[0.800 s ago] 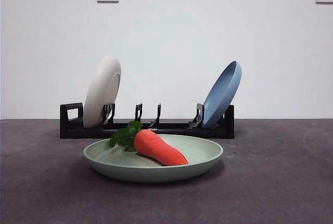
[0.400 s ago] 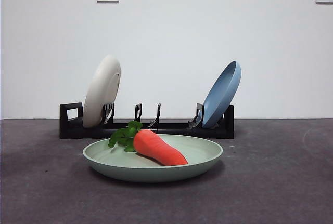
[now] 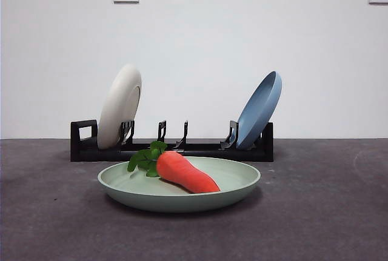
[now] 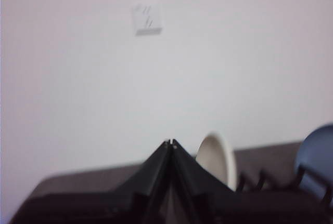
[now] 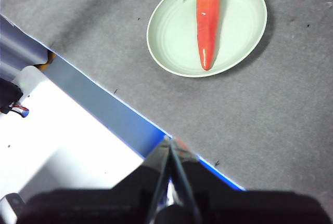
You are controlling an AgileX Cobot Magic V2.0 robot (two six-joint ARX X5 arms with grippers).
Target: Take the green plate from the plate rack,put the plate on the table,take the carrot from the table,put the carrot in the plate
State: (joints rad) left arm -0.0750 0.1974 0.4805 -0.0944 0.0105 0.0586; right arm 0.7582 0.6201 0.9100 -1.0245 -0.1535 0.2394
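The green plate (image 3: 236, 183) lies flat on the dark grey table (image 3: 327, 212), in front of the black plate rack (image 3: 200, 149). The orange carrot (image 3: 185, 172) rests inside it, leaves toward the left. The right wrist view looks down on the same green plate (image 5: 239, 21) with the carrot (image 5: 207, 25) lengthwise in it. My right gripper (image 5: 170, 142) is shut and empty, well back from the plate over the table's edge. My left gripper (image 4: 170, 142) is shut and empty, raised and facing the wall. Neither gripper appears in the front view.
A cream-white plate (image 3: 119, 107) leans in the rack's left end and a blue plate (image 3: 259, 109) in its right end; the middle slots stand bare. A blue strip (image 5: 104, 112) marks the table's near edge, with white equipment (image 5: 57, 146) beyond.
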